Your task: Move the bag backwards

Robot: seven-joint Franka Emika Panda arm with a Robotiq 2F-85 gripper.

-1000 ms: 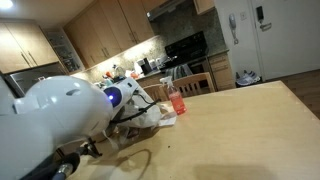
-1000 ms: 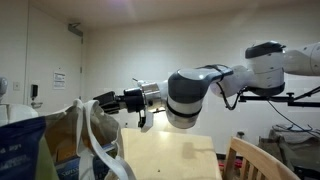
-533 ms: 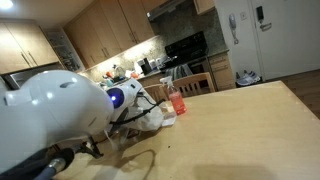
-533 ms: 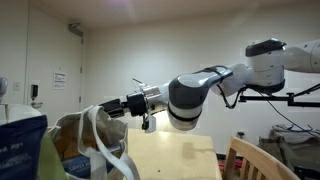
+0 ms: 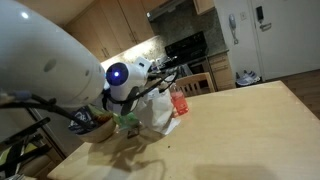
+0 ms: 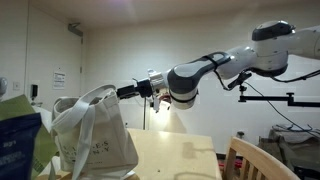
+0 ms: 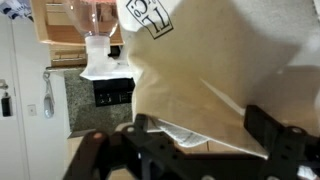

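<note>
Kitchen cabinets of pale wood (image 5: 100, 35) and a black stove (image 5: 188, 48) stand behind a light wooden table (image 5: 230, 120) in an exterior view. On that table sits the large off-white soft fabric tote bag (image 5: 155, 110), upright, with a clear bottle of red liquid (image 5: 178, 100) just beside it. From this angle the robot's bulky white arm fills the near side, and the jaws cannot be made out. Another exterior view shows the bag (image 6: 95, 145) side-on against a plain wall, its handles drooping. The black Robotiq gripper (image 6: 125, 92) reaches in level at the bag's top edge. The bottle is hidden here, while a blue package (image 6: 15, 145) and a wooden chair back (image 6: 250, 160) appear. The wrist view shows the gripper (image 7: 185, 145) clearly. Its dark fingers (image 7: 275, 135) are spread wide, with the bag's cloth (image 7: 220, 70) filling the space beyond them. The small dark square logo (image 7: 150, 15) also shows there, near the bottle (image 7: 95, 15).
</note>
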